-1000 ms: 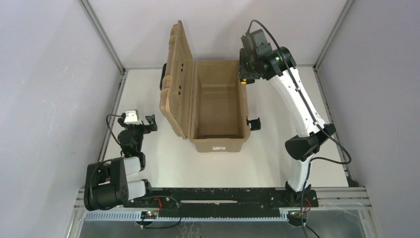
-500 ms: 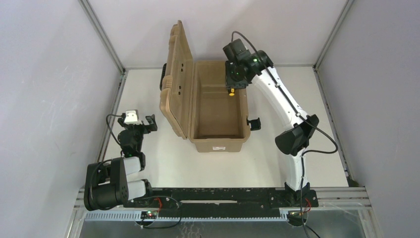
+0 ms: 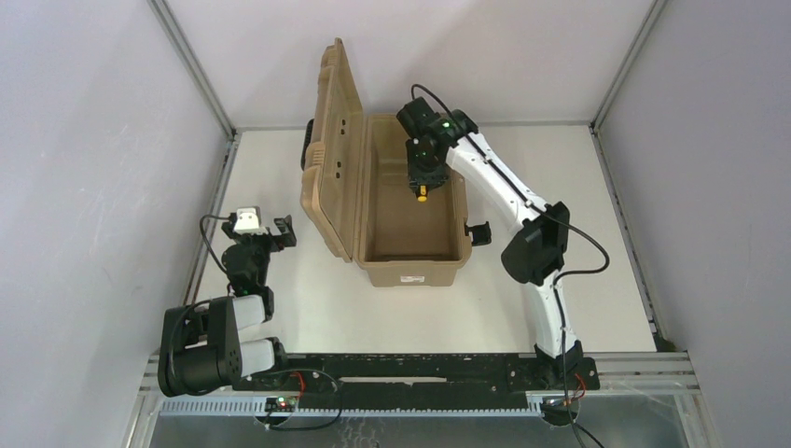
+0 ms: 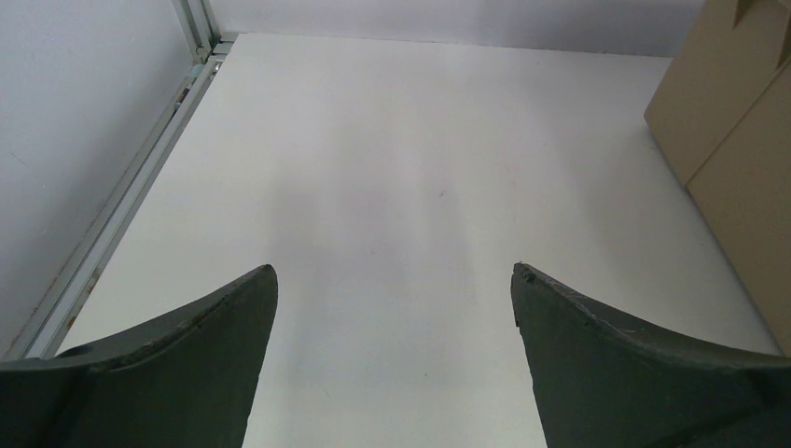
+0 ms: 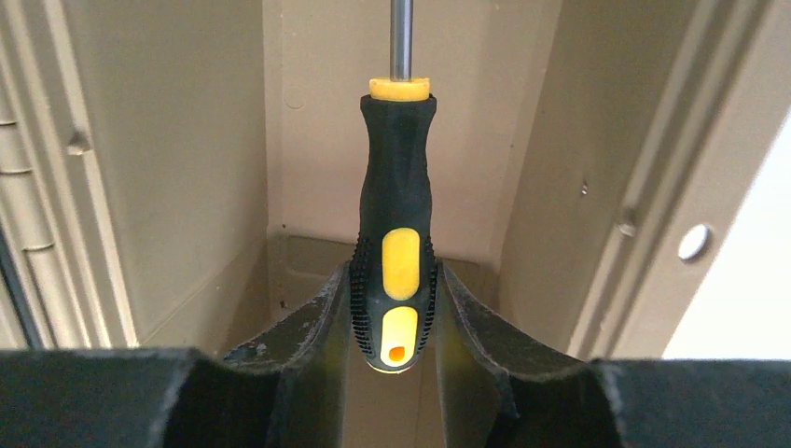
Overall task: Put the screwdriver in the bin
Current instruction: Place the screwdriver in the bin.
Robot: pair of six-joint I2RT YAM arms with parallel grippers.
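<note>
My right gripper [image 5: 393, 280] is pinched on the lower handle of the small screwdriver [image 5: 395, 159] with black-and-yellow rubbery grip and thin steel shaft, held over the open inside of the large tan plastic storage bin [image 3: 415, 272], shaft pointing away from my wrist. I judge it light and stiff; the dimpled grip should resist slipping, so the fat handle is the place to hold, not the slick shaft. My left gripper [image 4: 393, 280] rests spread and empty above the white table [image 4: 373, 140].
</note>
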